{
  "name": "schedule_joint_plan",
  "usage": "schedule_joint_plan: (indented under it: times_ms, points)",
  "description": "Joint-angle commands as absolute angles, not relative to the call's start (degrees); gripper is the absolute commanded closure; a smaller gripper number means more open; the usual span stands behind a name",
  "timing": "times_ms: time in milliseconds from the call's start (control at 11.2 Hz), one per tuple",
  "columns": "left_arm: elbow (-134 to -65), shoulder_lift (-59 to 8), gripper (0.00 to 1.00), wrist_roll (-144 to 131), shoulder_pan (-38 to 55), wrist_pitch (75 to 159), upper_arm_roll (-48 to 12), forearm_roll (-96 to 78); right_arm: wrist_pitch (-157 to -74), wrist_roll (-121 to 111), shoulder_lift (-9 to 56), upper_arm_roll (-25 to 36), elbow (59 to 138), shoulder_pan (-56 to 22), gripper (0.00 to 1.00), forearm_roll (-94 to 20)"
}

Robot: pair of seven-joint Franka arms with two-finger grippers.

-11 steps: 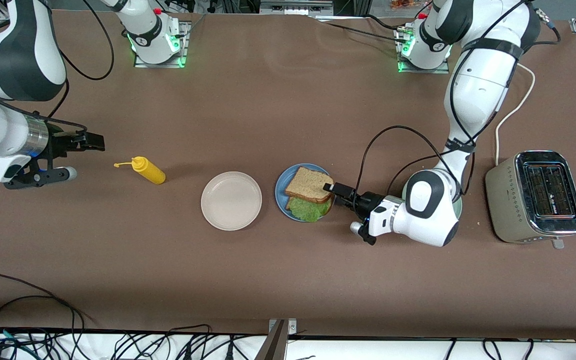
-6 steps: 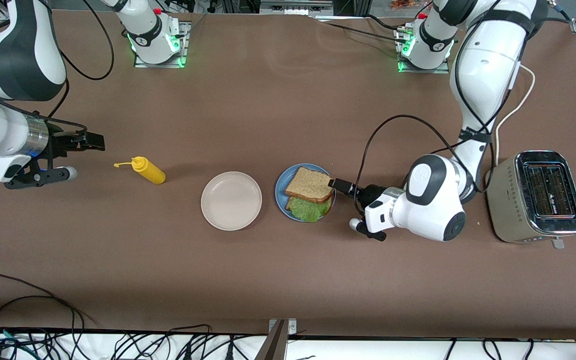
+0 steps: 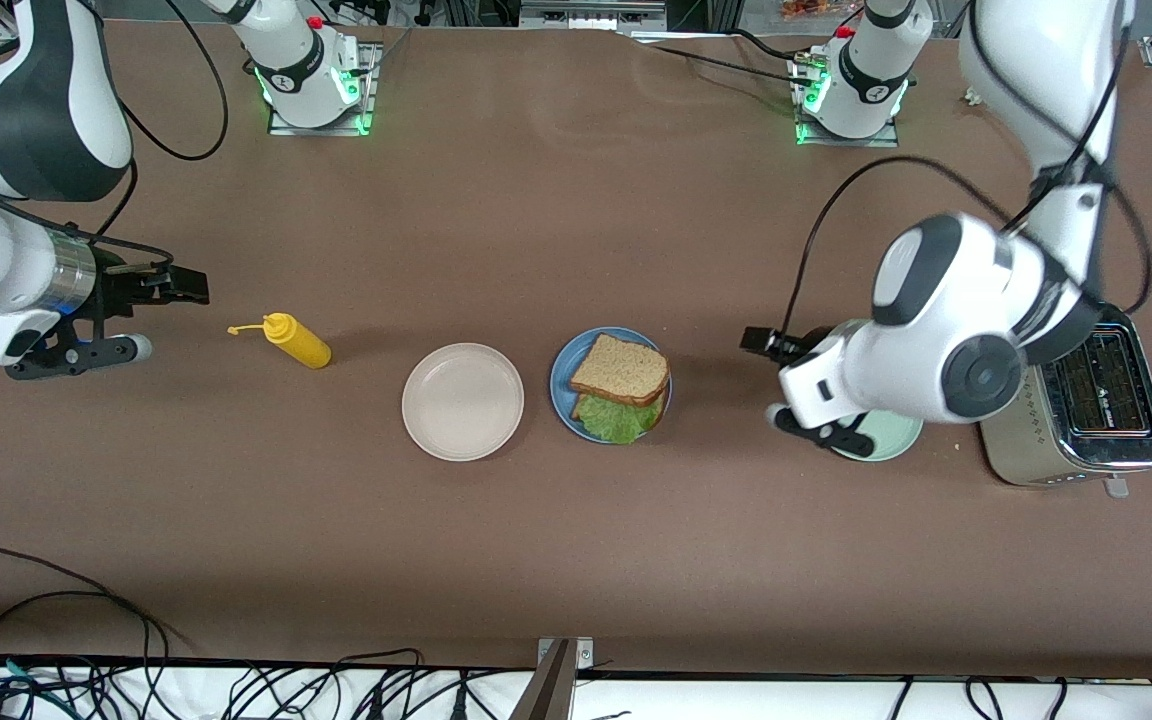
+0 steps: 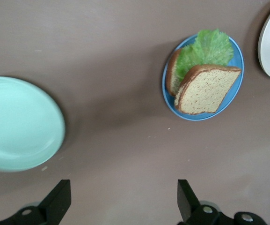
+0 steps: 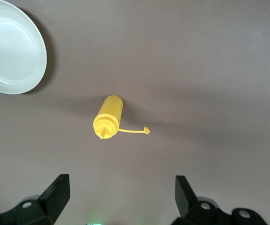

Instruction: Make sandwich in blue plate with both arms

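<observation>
sandwich [image 3: 620, 386] stacked on the blue plate [image 3: 563, 372], top slice askew

the tilted top slice could slide off the lettuce if nudged. left gripper [image 3: 762, 342] hangs over bare table between that plate and the mint plate [image 3: 886, 437], jaws wide, empty. right gripper [image 3: 176, 285] waits by the mustard bottle [image 3: 297, 340], spread open, holding nothing.

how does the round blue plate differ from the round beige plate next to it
The round blue plate carries the sandwich of brown bread slices and green lettuce; the round beige plate carries nothing. The blue plate is medium blue, the beige one pale cream. The blue plate lies toward the left arm's end of the table, the beige plate toward the right arm's end. Both are round, shallow and similar in size.
</observation>
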State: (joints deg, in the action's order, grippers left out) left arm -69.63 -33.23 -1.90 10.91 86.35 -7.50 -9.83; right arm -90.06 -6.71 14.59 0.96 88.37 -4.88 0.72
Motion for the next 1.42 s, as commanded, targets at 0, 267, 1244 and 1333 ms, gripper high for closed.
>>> schedule_joint_plan:
  times_ms: [0, 267, 1244, 1333]
  points:
    - [-76.2, -21.8, 0.00, -4.1, 9.9, 84.6, -6.3, -5.4, -95.9, -6.3, 10.4, 0.7, 95.2, -4.9, 0.00, 0.1]
    - [-81.7, -10.9, 0.00, -4.1, 4.7, 86.5, -6.2, -4.4, -103.0, -4.9, 4.3, 0.7, 105.0, -4.9, 0.00, 0.1]
    - [-95.4, 3.4, 0.00, -3.7, 2.3, 90.4, -6.3, 0.0, -102.9, -0.5, 6.1, 1.1, 103.0, -4.4, 0.00, -1.0]
    - [-95.1, 3.3, 0.00, -3.8, 2.3, 90.2, -6.3, 0.1, -102.8, -0.8, 6.2, 1.1, 102.9, -4.4, 0.00, -1.0]
